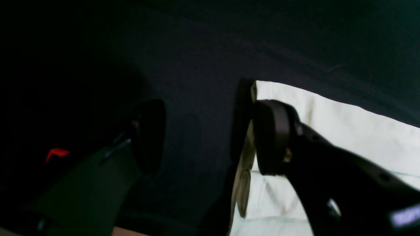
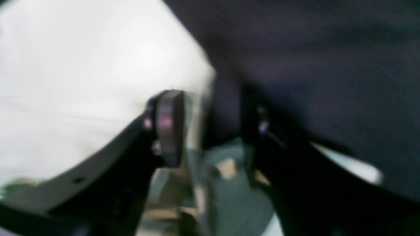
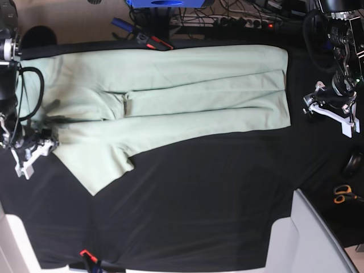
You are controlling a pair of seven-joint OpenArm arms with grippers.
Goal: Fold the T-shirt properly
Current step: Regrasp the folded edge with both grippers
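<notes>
Base view, reading from its left edge: the right gripper [image 3: 35, 149] sits low on the black tablecloth [image 3: 199, 193], right at the T-shirt [image 3: 170, 96] where a sleeve fans out toward the near side. From this height its jaws are too small to judge. The right wrist view is blurred, but it shows the two fingers [image 2: 169, 126] standing apart with a clear gap, pale fabric [image 2: 82, 82] beside the left one and dark cloth behind; nothing looks pinched between them, though the blur makes that hard to swear to.

Across the middle, the T-shirt lies flat and stretched sideways along the far half of the table, already folded lengthwise into long bands, with soft creases running along its length. It is pale mint-green, matte and cottony. The tablecloth under it is black, slightly rumpled, and covers most of the surface. Beyond the far edge are cables, a blue object [image 3: 165, 3] and a power strip.

At the right, the left gripper [image 3: 334, 109] hangs just off the shirt's straight end, apart from it. In the left wrist view its jaws are spread wide and empty, one dark pad [image 1: 272, 137] over the pale cloth edge [image 1: 344, 131]. Orange-handled scissors [image 3: 343, 195] lie near the right edge.
</notes>
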